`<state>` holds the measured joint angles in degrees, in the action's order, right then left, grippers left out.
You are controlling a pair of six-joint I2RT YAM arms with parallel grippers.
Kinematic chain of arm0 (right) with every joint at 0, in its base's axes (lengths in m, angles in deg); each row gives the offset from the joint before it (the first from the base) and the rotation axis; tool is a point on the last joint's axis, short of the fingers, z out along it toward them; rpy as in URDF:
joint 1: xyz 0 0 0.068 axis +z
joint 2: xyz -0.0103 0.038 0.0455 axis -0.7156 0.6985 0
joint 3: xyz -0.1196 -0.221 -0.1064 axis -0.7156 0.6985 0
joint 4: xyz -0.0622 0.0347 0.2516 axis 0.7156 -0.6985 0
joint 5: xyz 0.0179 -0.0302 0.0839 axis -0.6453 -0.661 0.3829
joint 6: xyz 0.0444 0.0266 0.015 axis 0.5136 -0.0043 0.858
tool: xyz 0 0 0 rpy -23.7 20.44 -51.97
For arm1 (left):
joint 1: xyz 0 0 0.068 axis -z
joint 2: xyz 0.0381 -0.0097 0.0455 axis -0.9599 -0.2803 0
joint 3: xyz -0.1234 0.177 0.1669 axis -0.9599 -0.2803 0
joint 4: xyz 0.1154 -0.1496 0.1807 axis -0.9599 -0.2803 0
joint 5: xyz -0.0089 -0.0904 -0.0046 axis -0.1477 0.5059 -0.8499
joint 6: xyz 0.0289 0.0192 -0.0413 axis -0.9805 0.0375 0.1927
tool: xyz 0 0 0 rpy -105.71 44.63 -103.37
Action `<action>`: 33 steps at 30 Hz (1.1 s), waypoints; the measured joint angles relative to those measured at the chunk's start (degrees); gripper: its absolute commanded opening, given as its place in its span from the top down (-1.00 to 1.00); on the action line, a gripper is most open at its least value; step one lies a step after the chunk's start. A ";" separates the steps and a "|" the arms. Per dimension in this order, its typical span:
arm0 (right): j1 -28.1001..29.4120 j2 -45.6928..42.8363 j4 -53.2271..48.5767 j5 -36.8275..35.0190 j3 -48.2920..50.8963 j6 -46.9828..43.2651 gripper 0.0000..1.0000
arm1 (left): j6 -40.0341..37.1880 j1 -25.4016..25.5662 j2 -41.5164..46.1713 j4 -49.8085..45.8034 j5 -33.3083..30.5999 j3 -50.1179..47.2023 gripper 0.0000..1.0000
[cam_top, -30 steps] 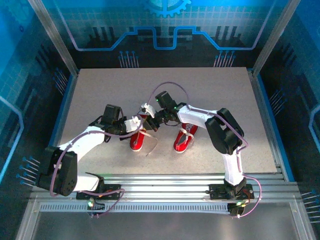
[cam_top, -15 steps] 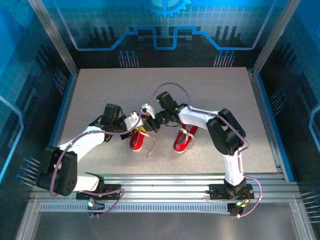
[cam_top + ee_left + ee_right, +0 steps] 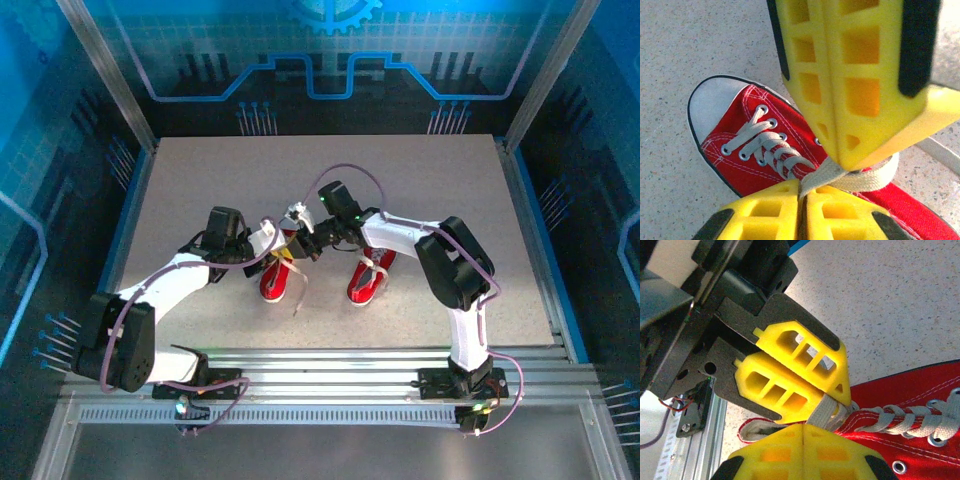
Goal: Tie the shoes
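Grey table (image 3: pixel 200 180): red shoe (image 3: pixel 272 286), 2nd shoe (image 3: pixel 362 288).

A speckled grey desk (image 3: pixel 420 180) sits inside blue circuit-patterned walls (image 3: pixel 330 50), with aluminium corner posts (image 3: pixel 108 75) and ribbed metal rails (image 3: pixel 330 362) along its near edge.

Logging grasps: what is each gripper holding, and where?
Left gripper and right gripper each pinch the white lace of the red sneaker, close above its top eyelets.

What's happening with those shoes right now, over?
Over red shoe, left end effector and right end effector both shut on white lace. A loose lace end trails on table. Beside it, other shoe untouched.
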<state>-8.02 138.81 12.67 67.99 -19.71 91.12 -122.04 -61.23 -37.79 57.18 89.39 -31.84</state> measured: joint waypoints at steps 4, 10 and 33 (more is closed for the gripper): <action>-0.04 0.00 1.07 0.83 0.00 1.11 1.00 | 1.40 0.00 -0.50 2.10 0.46 -0.20 0.63; -0.02 0.00 1.31 1.92 0.00 1.90 1.00 | 2.73 0.00 -1.09 4.02 0.70 -0.39 0.56; -5.01 1.86 1.66 -1.20 -2.40 11.06 0.59 | 1.46 0.07 -2.08 4.17 1.03 -1.31 0.89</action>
<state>-13.02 140.66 14.33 66.78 -22.12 102.18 -120.57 -61.17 -39.86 61.35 90.42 -33.15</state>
